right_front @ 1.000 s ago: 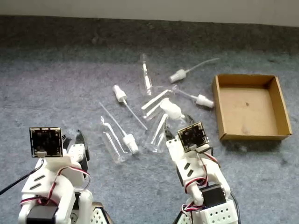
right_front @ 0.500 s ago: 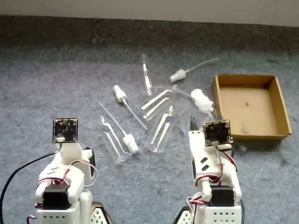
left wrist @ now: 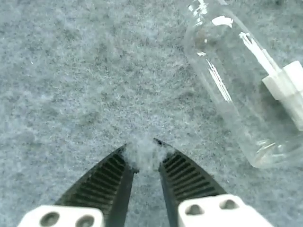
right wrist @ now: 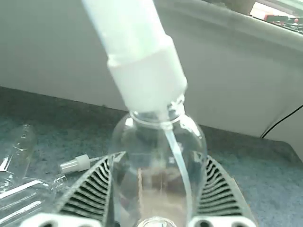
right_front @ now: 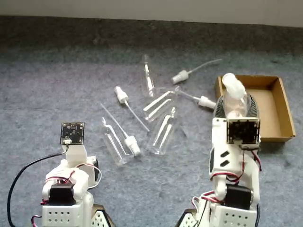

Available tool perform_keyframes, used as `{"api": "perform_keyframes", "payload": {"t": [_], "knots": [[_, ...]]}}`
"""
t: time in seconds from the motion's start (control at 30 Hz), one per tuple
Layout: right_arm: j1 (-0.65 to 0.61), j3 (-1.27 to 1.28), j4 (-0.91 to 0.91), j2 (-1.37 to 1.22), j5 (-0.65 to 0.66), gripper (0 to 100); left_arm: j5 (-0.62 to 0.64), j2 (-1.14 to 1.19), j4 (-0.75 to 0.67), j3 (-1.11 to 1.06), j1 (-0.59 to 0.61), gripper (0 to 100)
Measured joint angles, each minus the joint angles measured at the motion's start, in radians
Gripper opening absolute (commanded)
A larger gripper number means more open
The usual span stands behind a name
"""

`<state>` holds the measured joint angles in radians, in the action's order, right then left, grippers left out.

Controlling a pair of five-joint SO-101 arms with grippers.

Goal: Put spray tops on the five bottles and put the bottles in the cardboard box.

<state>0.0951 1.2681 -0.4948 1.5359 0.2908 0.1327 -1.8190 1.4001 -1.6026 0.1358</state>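
White arms point(right_front: 222, 146) with red-white wires point(right_front: 218, 176), black ribbed tool fingers point(left wrist: 106, 182).

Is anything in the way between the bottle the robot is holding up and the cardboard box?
Nothing visible is. The right gripper holds the capped bottle up in the air, right over the cardboard box's edge, and no other thing sits between them.

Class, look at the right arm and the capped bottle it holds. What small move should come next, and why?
Probably shift the right gripper sideways until it is over the cardboard box. It is shut on a bottle whose spray top is already fitted, and it holds the bottle raised at the box's edge, not yet over its floor.
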Motion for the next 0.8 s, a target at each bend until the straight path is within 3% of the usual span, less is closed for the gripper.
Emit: {"api": "perform_keyframes", "payload": {"t": [0.4, 0.63, 0.8], "knots": [[0.068, -0.083, 0.433, -0.588, 0.000, 9.4, 0.000, 0.000, -0.003, -0.014, 0.000, 1], [0.100, -0.129, 0.637, -0.896, -0.189, 9.4, -0.002, -0.002, -0.112, -0.068, 0.000, 1], [0.095, -0.221, 0.724, -1.092, -0.215, 9.4, -0.002, -0.002, -0.123, -0.068, 0.000, 1]]}}
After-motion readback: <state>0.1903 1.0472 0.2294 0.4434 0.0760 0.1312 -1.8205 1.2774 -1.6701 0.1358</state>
